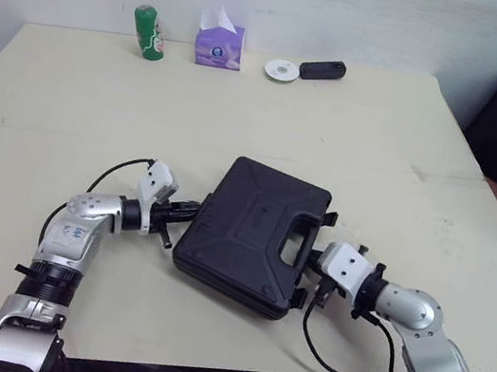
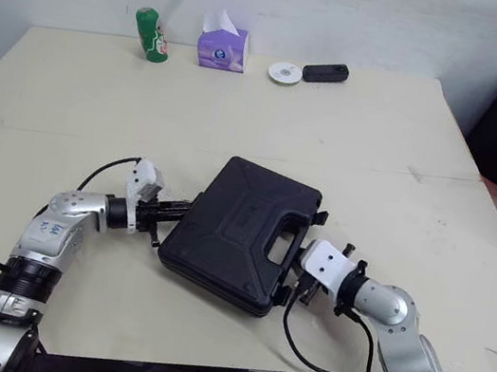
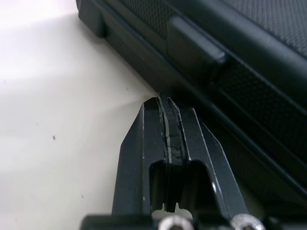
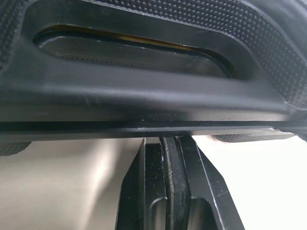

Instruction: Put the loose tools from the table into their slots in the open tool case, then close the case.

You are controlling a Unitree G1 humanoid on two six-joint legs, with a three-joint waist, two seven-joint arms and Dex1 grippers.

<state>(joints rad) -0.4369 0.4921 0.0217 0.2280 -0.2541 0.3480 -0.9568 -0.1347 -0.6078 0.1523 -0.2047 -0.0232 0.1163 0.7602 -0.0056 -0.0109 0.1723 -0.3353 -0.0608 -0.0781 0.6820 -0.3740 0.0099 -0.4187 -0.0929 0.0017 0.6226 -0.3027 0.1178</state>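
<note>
Flanking the closed tool case (image 1: 260,231) on the worktop (image 1: 335,134) — one arm at each side.
The left jaws are clenched on nothing, tips just beside the edge opposite the handle (image 4: 144,96); the right jaws are likewise pressed together and empty, tips at the handle. An uneven push could slide or pivot the case, and the latches (image 1: 329,218) may be unfastened — this cannot be told. The case's lie is given by the eye views; the seam beneath the handle is added by the right wrist view.

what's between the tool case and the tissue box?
Nothing: bare table from tool case to tissue box, per the left eye view.
</note>
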